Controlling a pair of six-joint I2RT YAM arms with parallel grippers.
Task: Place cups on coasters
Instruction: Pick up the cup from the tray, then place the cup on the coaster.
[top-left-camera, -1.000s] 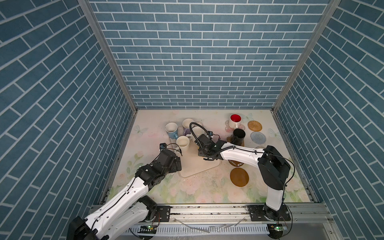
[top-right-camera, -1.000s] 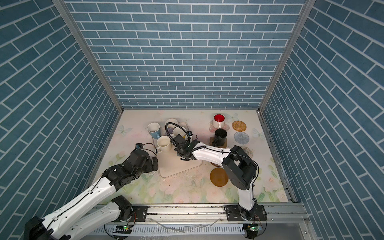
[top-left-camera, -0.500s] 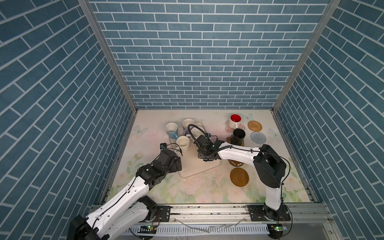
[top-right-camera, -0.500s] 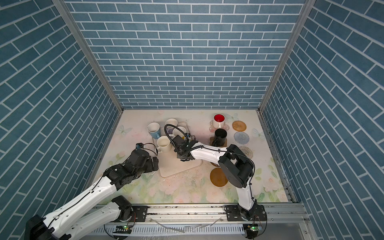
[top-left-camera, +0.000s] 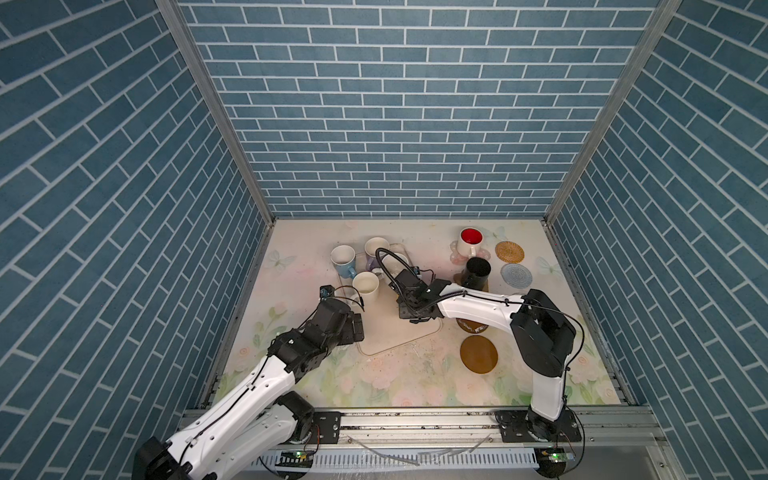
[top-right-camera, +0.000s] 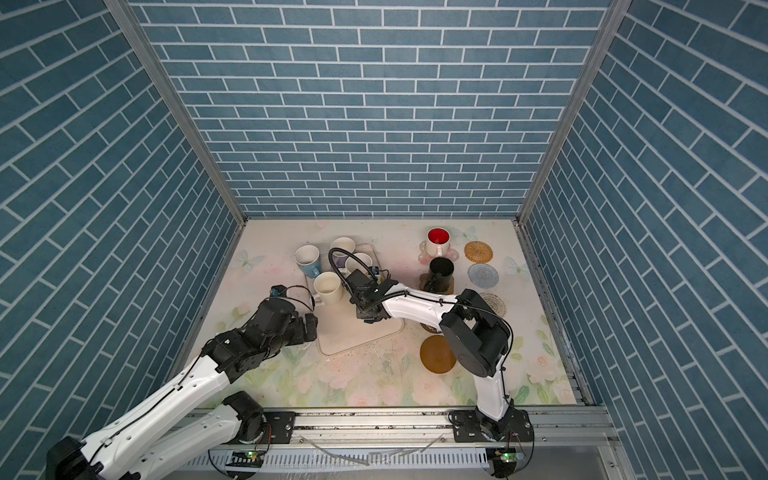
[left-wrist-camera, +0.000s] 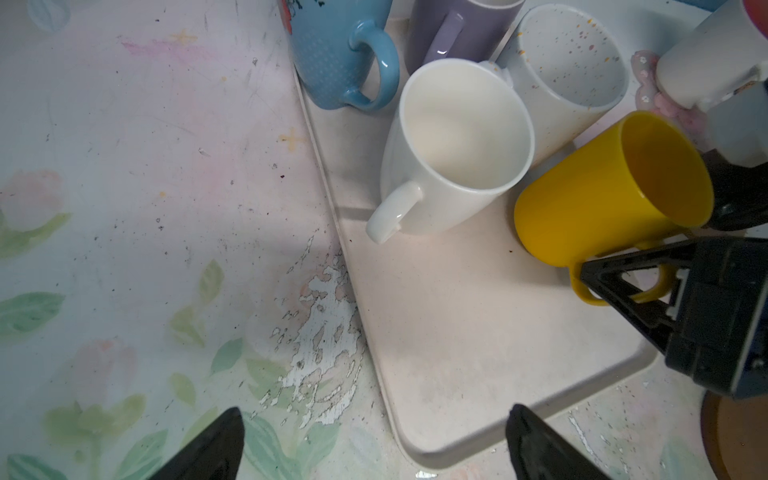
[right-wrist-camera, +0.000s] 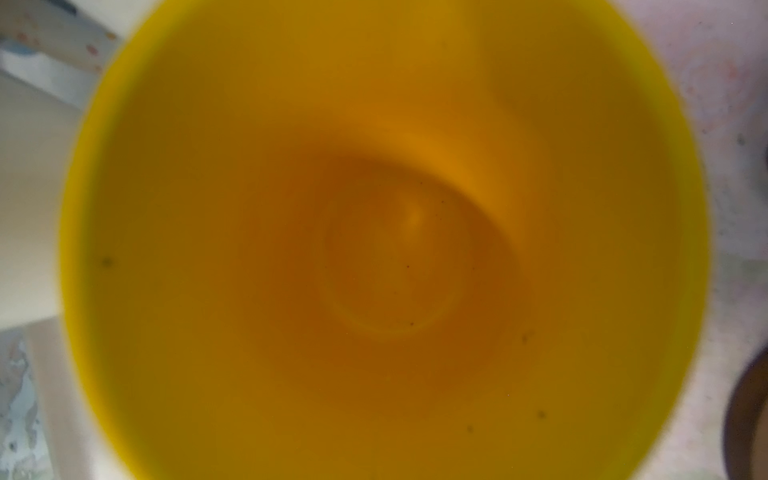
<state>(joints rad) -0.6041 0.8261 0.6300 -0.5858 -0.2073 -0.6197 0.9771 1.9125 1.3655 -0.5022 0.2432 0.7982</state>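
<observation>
A: What do you see from above?

B: In both top views the left gripper (top-left-camera: 356, 329) hangs low at the near-left corner of the large cream rectangular tray (top-left-camera: 395, 340), jaws spread wide, nothing in them. The right gripper (top-left-camera: 409, 312) is down over the tray. A white ceramic mug with a red inside (top-left-camera: 471, 241) stands on a pink flower-shaped coaster (top-left-camera: 456, 258). A round woven rattan coaster (top-left-camera: 509, 252) and a flat brown disc coaster (top-left-camera: 478, 354) lie uncovered.

A: And the left wrist camera?

B: A yellow ceramic mug (left-wrist-camera: 582, 208) sits tilted on the tray, beside a cream-white ceramic mug (left-wrist-camera: 449, 166). The right gripper's black finger lies across the yellow handle, but I can't tell whether it's clamped.

A: The right wrist camera?

B: Only the yellow ceramic mug's (right-wrist-camera: 382, 249) inside, blurred, filling the frame.
</observation>
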